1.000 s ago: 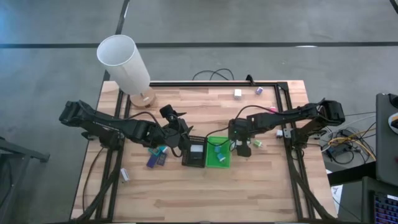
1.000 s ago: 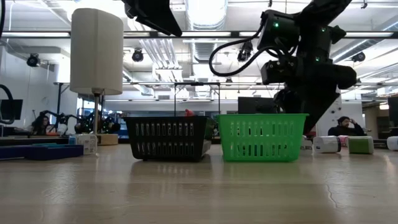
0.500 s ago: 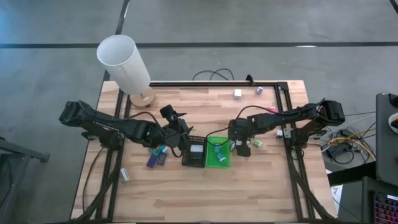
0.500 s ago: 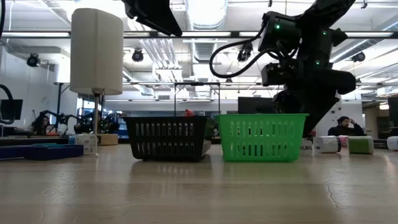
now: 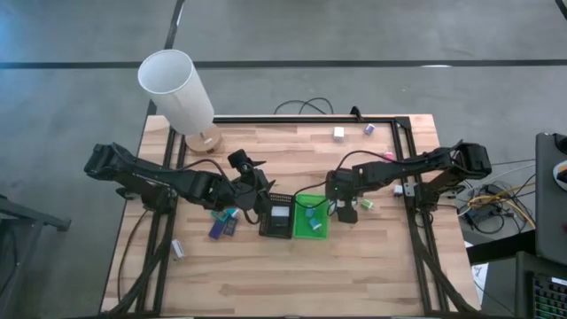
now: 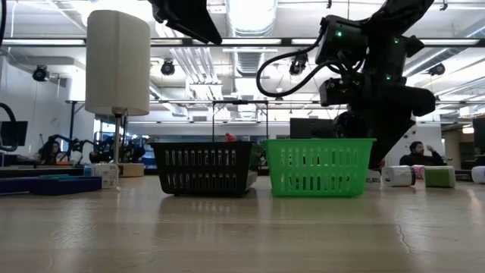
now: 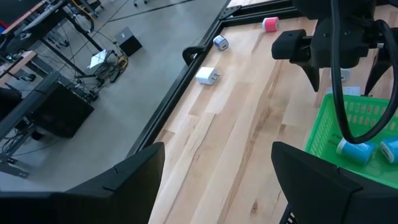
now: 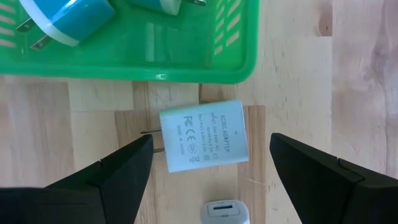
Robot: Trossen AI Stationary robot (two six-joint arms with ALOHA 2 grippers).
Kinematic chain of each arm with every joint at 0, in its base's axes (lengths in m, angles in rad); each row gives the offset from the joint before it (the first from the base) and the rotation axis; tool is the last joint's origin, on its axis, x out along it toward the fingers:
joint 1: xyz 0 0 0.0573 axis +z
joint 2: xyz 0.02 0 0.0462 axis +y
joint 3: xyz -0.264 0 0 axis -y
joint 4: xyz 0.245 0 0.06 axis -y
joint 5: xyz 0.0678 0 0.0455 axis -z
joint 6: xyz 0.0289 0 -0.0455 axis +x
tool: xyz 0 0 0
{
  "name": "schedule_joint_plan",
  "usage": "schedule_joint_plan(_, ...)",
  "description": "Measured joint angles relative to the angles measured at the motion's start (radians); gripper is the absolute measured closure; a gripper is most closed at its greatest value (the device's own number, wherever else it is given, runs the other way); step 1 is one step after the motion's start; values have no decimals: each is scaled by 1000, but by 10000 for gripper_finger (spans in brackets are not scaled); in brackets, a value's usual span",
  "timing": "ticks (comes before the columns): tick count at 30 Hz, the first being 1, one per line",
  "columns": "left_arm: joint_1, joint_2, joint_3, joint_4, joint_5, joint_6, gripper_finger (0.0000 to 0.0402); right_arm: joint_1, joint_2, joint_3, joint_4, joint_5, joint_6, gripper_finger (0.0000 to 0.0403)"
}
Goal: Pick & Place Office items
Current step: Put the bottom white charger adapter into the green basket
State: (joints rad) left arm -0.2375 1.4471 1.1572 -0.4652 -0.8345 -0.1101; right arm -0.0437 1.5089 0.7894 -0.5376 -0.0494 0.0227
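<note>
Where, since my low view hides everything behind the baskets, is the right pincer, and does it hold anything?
Observer: The right pincer hangs open and empty just outside the green basket, over a pale adapter lying on the wood.
Operator: Anything in that basket?
Observer: Two blue-and-white chargers.
Operator: And the left arm?
Observer: The left pincer is open, beside the black basket.

The white adapter [image 8: 203,144] bears an "FC" mark; smaller print unreadable.
</note>
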Motion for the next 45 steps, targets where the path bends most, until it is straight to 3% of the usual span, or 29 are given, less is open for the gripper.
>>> schedule_joint_plan(24, 0, 0, 0, 0, 0, -3, 99, 0, 0, -20, 58, -8, 3, 71)
schedule_joint_plan(45, 0, 0, 0, 0, 0, -3, 99, 0, 0, -119, 166, -11, 30, 74)
